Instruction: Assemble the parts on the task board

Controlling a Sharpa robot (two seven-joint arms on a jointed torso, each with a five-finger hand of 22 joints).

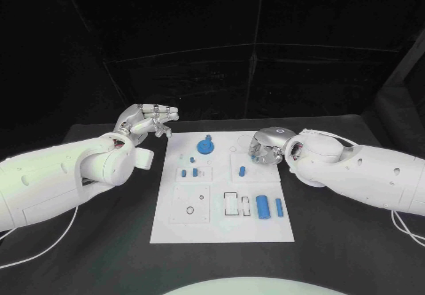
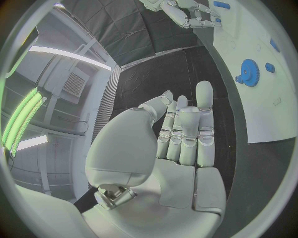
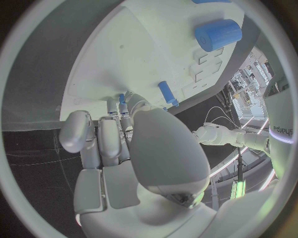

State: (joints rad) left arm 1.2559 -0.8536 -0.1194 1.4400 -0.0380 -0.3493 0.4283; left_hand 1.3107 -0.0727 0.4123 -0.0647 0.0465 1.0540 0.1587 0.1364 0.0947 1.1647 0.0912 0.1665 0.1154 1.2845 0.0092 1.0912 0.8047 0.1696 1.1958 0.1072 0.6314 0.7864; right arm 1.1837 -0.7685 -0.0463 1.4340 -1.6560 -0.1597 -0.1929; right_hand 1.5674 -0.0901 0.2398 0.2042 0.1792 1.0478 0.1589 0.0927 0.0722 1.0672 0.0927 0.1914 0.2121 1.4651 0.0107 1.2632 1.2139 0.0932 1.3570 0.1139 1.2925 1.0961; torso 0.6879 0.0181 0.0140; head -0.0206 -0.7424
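Observation:
The white task board (image 1: 222, 212) lies in the middle of the table. A blue gear (image 1: 206, 146) stands near its far edge, and small blue parts (image 1: 188, 173) sit below it. A thick blue cylinder (image 1: 263, 205) and a thin blue peg (image 1: 279, 208) lie at the near right. My right hand (image 1: 268, 145) is curled down onto the board's far right part. Between its fingertips (image 3: 111, 106) a small blue part (image 3: 121, 98) shows, pinched against the board, with another blue peg (image 3: 166, 92) beside the thumb. My left hand (image 1: 148, 120) is raised beyond the board's far left corner, fingers straight and holding nothing.
The board has rectangular cut-outs (image 1: 231, 204) and a round hole (image 1: 190, 210) in its near half. Black table (image 1: 106, 233) surrounds it on all sides. From the left wrist I see the gear (image 2: 250, 72) and the right hand (image 2: 186, 12) far off.

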